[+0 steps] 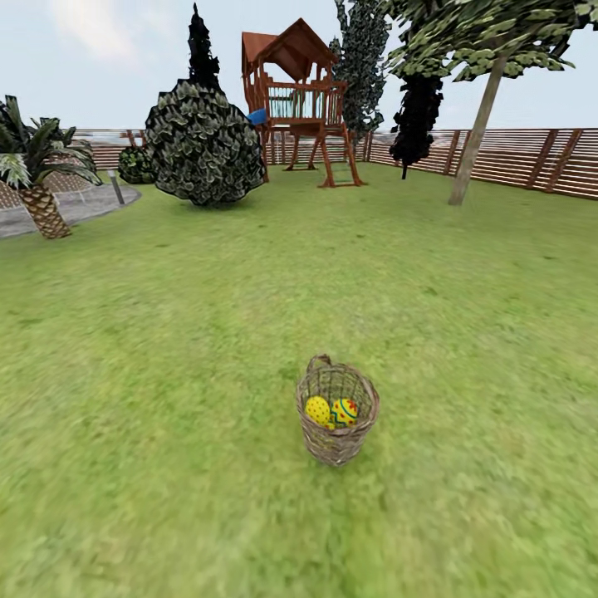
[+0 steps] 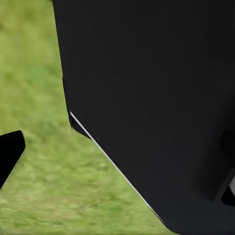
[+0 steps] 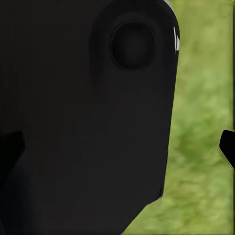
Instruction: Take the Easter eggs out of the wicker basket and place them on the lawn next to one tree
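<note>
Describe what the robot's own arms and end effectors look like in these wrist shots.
Matte black throughout. The left wrist view shows a broad black body panel with a thin pale edge line. The right wrist view shows a rounded black housing with a circular recess. Black fingertips poke in over the lawn.

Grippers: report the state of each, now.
Left gripper: cannot be told; one dark fingertip shows over grass.
Right gripper: cannot be told; fingertip at the edge.

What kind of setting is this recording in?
A fenced back garden, apparently: mottled green grass lawn, a red-brown wooden play set, and a brown slatted wooden fence along the far edge.
</note>
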Robot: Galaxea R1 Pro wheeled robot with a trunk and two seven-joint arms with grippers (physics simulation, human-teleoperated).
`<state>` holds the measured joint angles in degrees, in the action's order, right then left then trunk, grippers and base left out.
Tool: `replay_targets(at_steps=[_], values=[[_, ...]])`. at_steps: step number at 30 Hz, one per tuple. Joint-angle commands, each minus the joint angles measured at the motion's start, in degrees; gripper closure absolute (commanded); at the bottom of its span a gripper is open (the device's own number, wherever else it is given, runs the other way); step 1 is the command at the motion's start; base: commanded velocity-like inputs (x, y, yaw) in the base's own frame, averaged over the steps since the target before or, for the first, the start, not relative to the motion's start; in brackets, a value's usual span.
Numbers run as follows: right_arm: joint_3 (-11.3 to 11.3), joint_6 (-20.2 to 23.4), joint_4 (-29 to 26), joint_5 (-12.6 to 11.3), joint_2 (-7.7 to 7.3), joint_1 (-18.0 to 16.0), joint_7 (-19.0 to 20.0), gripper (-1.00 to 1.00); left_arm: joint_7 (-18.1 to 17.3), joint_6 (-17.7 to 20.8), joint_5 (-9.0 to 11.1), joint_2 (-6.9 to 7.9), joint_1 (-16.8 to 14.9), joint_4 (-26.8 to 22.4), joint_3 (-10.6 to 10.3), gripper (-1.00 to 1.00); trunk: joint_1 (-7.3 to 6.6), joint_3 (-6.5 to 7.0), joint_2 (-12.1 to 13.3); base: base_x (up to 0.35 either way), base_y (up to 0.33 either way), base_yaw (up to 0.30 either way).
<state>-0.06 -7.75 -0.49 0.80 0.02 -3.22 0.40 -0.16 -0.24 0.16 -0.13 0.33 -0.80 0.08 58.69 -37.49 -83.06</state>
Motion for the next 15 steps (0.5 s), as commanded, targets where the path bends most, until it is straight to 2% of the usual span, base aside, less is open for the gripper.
replay_targets(at_steps=[1,15], values=[[0.0,-0.2,0.1,0.1,-0.01,0.0,0.0,-1.0,0.0,0.0,0.0,-0.02,0.0,-0.1,0.0,-1.0,0.03,-0.03,0.0,0.338,0.0,0.0],[0.0,-0.2,0.1,0.1,0.02,0.0,0.0,-1.0,0.0,0.0,0.0,-0.04,0.0,-0.1,0.0,-1.0,0.03,-0.03,0.0,0.338,0.0,0.0]])
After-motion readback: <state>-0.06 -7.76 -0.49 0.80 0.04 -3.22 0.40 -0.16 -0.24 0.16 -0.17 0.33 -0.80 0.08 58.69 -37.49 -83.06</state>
